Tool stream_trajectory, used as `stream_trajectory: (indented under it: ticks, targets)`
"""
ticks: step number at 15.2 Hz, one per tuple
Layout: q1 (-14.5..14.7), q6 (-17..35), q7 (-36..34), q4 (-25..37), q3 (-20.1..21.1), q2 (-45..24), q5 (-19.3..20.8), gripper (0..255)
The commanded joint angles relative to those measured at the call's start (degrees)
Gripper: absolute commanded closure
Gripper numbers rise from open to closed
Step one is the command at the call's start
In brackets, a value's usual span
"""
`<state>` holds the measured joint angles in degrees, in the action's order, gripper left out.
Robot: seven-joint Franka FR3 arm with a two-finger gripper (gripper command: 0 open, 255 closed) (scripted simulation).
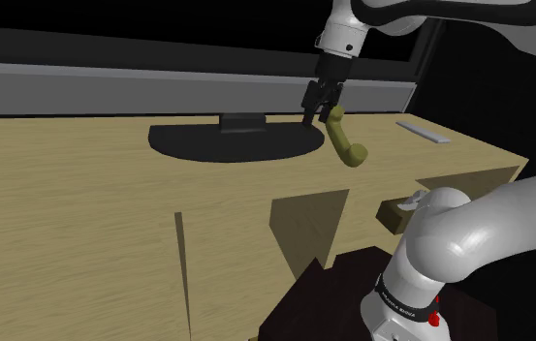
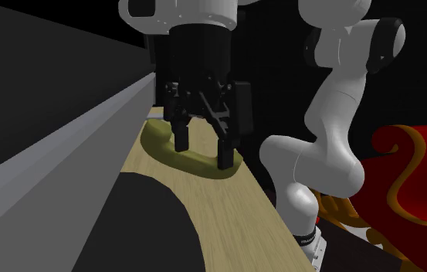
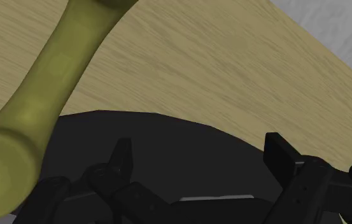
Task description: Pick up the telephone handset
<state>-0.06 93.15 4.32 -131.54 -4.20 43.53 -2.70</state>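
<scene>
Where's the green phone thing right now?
In the shoulder view, the olive-green handset lies on the wooden desk, just right of the black monitor stand, with the open claw at its far end.

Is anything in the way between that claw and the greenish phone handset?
Nothing visible. The open black claw hangs right beside the olive-green curved handset on the light wooden desk. The flat black monitor base lies under the claw, not between them.

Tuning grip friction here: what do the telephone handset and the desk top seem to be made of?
Telephone handset: olive-green, smooth and matte, probably plastic, judging by its even colour, soft shading and small holes at one end. Desk top: pale wood or wood-look laminate, matte; fine grain streaks run across it.
</scene>
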Motion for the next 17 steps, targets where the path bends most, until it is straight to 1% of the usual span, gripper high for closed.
stream_trajectory:
  ticks: [1, 5, 9, 17]
  targets:
    - [0.0, 0.0, 0.0, 0.0, 0.0, 0.0, 0.0, 0]
    - [-7.6, 2.2, -11.4, -3.5, 1.5, 3.9, 3.9, 0]
    - [-15.3, 2.8, -22.5, -7.0, 3.3, 8.8, 7.5, 0]
    - [-15.4, 7.8, -22.8, -13.8, 3.2, 10.7, 7.6, 0]
